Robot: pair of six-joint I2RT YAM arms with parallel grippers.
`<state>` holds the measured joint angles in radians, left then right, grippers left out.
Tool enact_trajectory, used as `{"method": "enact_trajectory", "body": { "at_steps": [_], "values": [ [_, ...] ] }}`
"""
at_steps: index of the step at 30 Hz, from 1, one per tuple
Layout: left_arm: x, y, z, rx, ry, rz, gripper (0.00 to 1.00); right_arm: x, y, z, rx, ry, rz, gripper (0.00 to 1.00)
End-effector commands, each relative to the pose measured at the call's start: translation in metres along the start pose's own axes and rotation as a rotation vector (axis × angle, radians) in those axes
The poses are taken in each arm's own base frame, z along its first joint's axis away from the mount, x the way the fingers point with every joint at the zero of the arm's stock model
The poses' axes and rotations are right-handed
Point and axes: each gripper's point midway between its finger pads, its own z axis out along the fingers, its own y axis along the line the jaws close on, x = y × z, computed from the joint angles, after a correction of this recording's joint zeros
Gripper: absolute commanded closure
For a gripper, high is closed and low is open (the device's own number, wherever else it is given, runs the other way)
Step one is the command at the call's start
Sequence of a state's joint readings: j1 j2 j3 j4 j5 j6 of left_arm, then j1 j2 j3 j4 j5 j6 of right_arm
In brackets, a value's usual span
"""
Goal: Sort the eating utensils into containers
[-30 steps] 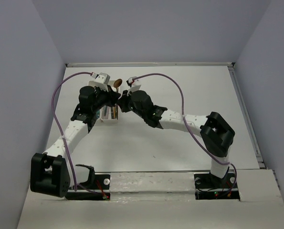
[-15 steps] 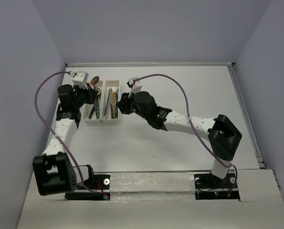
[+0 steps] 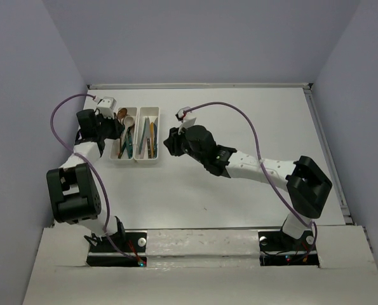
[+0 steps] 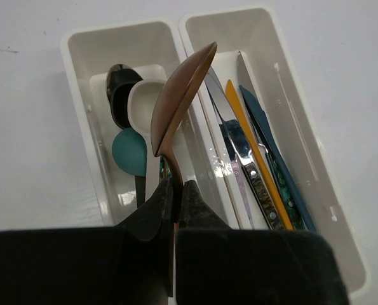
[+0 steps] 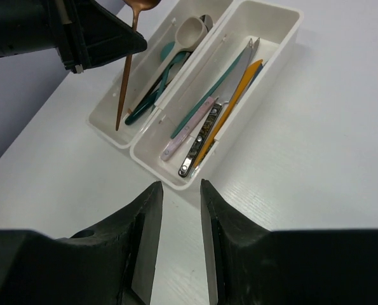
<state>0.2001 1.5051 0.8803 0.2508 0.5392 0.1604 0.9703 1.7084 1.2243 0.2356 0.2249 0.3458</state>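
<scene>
Left gripper (image 4: 175, 190) clamps the copper spoon (image 4: 179, 89) above the spoon tray (image 4: 119, 28) — apparently the last piece to place. Right gripper (image 5: 180, 185) stands part open, holding nothing. Knives (image 4: 243, 152) already lie in the knife tray (image 4: 297, 101).

The left arm (image 3: 81, 155) folds sharply at the far left, left gripper (image 4: 175, 190) pinched tight on a copper spoon (image 4: 179, 95). The right arm (image 3: 252, 166) stretches leftward, right gripper (image 5: 180, 185) parted and empty.
</scene>
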Motion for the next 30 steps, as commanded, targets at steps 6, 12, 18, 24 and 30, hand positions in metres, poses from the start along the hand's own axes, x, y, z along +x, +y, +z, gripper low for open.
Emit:
{"method": "enact_trajectory", "body": {
  "at_steps": [6,12,18,24,30],
  "values": [
    [-0.023,-0.003,0.029,0.123,-0.037,0.018,1.00,0.003,-0.010,-0.006,0.040,-0.012,-0.019,0.64],
    [0.007,0.003,0.046,0.138,0.051,-0.017,0.99,0.009,-0.013,-0.005,0.051,0.001,-0.023,0.64],
    [0.019,0.011,0.055,0.109,0.087,-0.008,0.70,0.013,-0.012,-0.002,0.046,0.016,-0.026,0.64],
    [0.016,0.022,0.055,0.050,0.086,-0.008,0.55,0.012,-0.012,-0.003,0.045,0.019,-0.027,0.64],
    [0.006,0.030,0.052,-0.006,0.072,-0.014,0.51,0.014,-0.009,-0.002,0.034,0.028,-0.025,0.64]
  ]
}}
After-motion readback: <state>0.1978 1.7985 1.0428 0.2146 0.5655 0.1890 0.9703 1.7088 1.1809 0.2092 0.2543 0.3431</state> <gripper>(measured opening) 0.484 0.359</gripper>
